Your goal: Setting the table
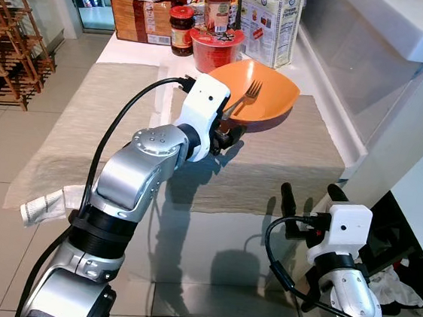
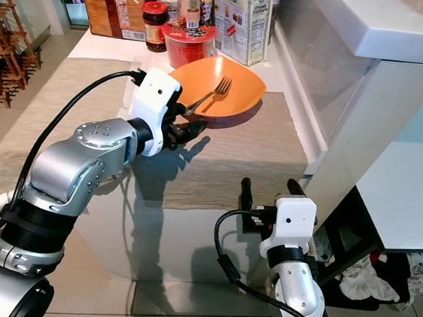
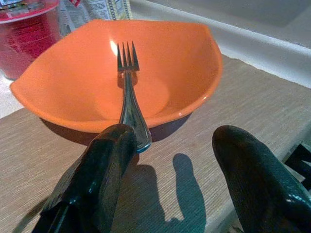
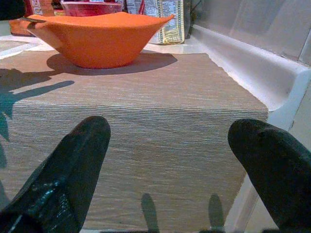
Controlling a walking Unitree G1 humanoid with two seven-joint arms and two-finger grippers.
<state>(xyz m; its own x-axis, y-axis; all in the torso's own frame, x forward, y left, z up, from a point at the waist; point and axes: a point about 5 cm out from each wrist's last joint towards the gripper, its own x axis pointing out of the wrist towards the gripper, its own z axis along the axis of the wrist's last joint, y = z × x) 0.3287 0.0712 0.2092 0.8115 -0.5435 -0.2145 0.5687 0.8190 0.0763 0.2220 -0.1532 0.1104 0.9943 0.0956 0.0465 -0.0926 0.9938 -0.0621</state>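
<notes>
An orange bowl (image 1: 269, 96) stands on a beige placemat (image 1: 295, 156) at the far side of the table. A silver fork (image 1: 246, 97) lies in it, tines inside, its handle sticking out over the near rim. My left gripper (image 1: 229, 139) hovers open just in front of that rim. In the left wrist view the fork's handle end (image 3: 138, 136) sits beside one finger (image 3: 104, 165), not clamped. My right gripper (image 1: 312, 190) is open and empty, low at the table's near edge, facing the placemat (image 4: 146, 121) and the bowl (image 4: 97, 39).
Behind the bowl stand a red tub (image 1: 214, 47), a jar (image 1: 182, 30), a paper bag (image 1: 270, 17) and a brown package (image 1: 139, 15). A second placemat (image 1: 87, 115) lies on the left. A white counter (image 1: 407, 28) rises at right, a wooden rack (image 1: 8, 39) far left.
</notes>
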